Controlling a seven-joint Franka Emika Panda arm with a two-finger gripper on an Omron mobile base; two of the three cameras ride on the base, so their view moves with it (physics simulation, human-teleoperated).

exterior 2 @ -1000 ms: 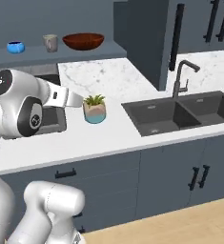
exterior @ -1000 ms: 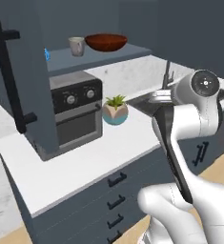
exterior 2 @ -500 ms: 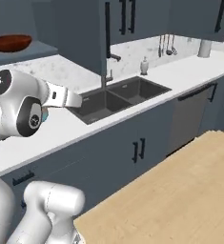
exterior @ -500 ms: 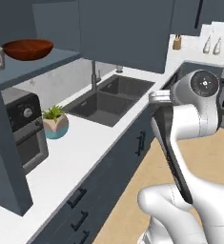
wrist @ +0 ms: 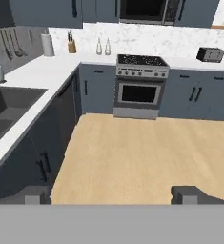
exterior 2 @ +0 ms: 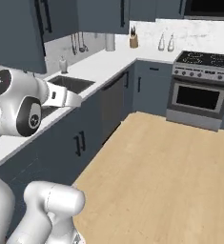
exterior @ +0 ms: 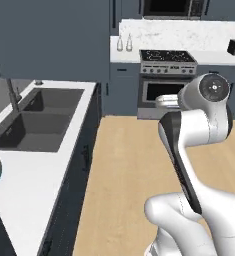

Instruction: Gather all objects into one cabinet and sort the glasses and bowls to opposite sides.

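Looking from the left base, a white surface [exterior: 36, 170] carries a double sink [exterior: 34, 117], with a stove [exterior: 166, 80] across the wood floor [exterior: 124, 165]. From the right base, dark cabinets [exterior 2: 18, 28] hang above the sink side. In the hand view, the hand [wrist: 111, 194] has its fingers wide apart, empty, facing the stove; none of the vessels can be made out.

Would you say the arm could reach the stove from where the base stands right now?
Probably not: a broad stretch of bare wooden floor lies between the open gripper and the stove, which stands against the far wall. The base would likely need to drive closer.
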